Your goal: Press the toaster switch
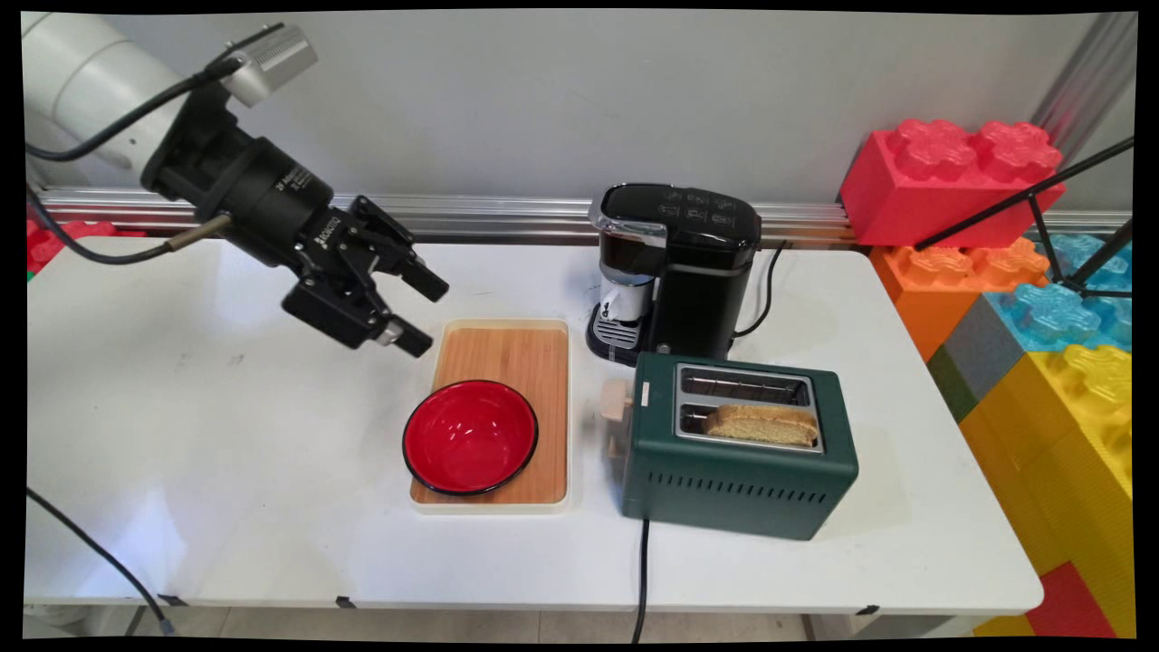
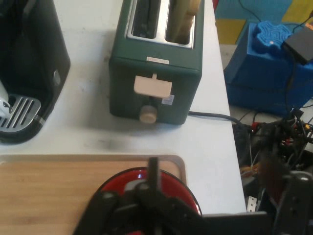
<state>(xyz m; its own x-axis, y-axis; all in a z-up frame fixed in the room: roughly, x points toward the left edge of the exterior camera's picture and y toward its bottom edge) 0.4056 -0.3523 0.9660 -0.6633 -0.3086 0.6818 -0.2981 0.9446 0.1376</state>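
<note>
With fingers spread and empty, the gripper [image 1: 418,313] hovers above the tray's [image 1: 507,349] far-left corner, left of the toaster [image 1: 738,471]; a steep descent risks striking the red bowl [image 1: 470,437] on the counter [image 1: 226,435].

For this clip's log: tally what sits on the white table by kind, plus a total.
Appliances: 2, a dark green two-slot toaster and a black coffee machine.
Tableware: 3, a shiny red round bowl, the bamboo tray under it and a white cup in the coffee machine.
Food: 1, a bread slice in the toaster.
Total: 6
</note>
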